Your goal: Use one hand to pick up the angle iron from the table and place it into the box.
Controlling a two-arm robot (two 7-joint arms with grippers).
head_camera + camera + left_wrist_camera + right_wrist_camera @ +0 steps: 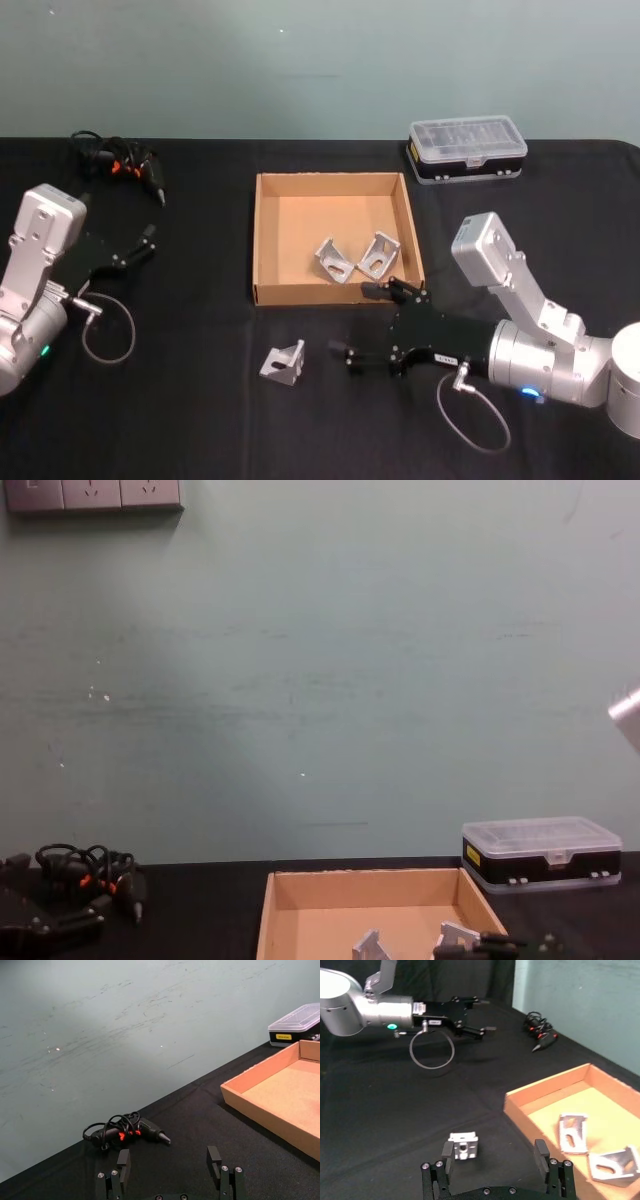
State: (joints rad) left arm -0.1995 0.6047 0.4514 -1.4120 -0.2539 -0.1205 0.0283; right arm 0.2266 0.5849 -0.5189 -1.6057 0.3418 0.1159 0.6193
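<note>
- The box is a flat tray of tan cardboard with low walls. It sits in the middle of the worktop, which is black and dull.
- Two irons lie in the box, side by side, near its front right corner. They are grey metal, bent like corners, with slots in them.
- A case with a clear lid and a black base sits behind the box, to the right. What is in it is too small to tell.
- The loose iron sits on the worktop just in front of the box, near its left corner. It is the same bent grey metal.
- The right pincer is wide open and holds nothing. It is low, in front of the box, and points at the loose iron. One black finger is near the loose iron but not touching it.
- The left pincer is open too, with nothing in it, far out on the left.
- A black tool with a curled cord lies at the back left.
</note>
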